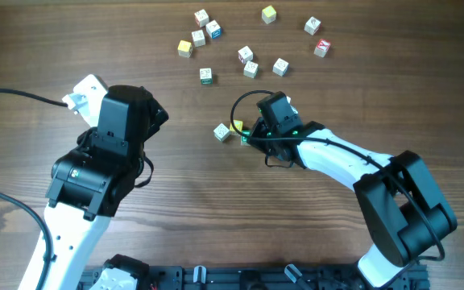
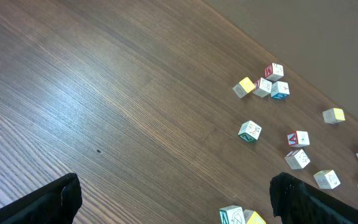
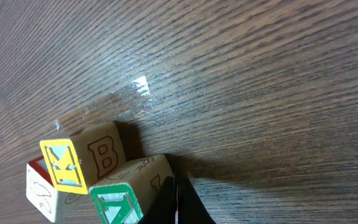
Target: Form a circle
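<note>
Three letter cubes huddle near the table's middle: a white cube (image 1: 221,131), a yellow-faced cube (image 1: 237,126) marked "B" (image 3: 86,158), and a green-faced cube (image 1: 246,139) (image 3: 129,193). They form a short cluster, not a closed circle. My right gripper (image 1: 249,135) (image 3: 176,202) is shut with nothing between its fingers, and its tip rests against the green cube's side. A white cube with a red face (image 3: 39,190) sits to the left of the yellow one. My left gripper (image 1: 158,115) (image 2: 176,205) hangs open to the left, above bare table and holding nothing. The white cube (image 2: 232,216) and the yellow cube (image 2: 255,218) lie at its view's lower edge.
Several loose letter cubes are scattered at the back of the table, among them a green-edged one (image 1: 205,76) (image 2: 249,131), a yellow one (image 1: 184,48) (image 2: 245,86), a white one (image 1: 280,66) and a red one (image 1: 321,47). A black cable (image 1: 14,95) runs in from the left.
</note>
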Robot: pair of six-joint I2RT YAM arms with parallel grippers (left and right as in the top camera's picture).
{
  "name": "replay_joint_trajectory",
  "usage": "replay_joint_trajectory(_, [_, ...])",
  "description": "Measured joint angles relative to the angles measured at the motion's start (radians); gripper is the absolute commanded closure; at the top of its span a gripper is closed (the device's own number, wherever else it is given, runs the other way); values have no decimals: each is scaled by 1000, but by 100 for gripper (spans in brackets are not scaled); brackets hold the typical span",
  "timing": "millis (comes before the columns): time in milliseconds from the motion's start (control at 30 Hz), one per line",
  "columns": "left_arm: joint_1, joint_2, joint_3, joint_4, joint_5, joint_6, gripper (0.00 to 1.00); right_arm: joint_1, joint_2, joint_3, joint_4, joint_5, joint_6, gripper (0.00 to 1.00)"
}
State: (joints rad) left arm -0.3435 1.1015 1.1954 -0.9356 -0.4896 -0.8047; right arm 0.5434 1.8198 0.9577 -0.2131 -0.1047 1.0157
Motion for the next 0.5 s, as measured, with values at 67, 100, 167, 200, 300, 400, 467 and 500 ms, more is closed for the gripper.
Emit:
replay_joint_trajectory(67, [0,0,0,0,0,0,0,0,0,0,0,0,0,96])
replay_joint_trajectory(100, [0,0,0,0,0,0,0,0,0,0,0,0,0,96])
replay_joint_trajectory(167, [0,0,0,0,0,0,0,0,0,0,0,0,0,96])
replay_joint_trajectory(200, [0,0,0,0,0,0,0,0,0,0,0,0,0,96])
replay_joint_trajectory(300, [0,0,0,0,0,0,0,0,0,0,5,-8,-1,96])
replay_joint_trajectory(400, [0,0,0,0,0,0,0,0,0,0,8,-13,-8,96])
replay_joint_trajectory(467, [0,0,0,0,0,0,0,0,0,0,10,-19,-15,96])
replay_joint_trajectory(500, [0,0,0,0,0,0,0,0,0,0,10,-20,-16,96])
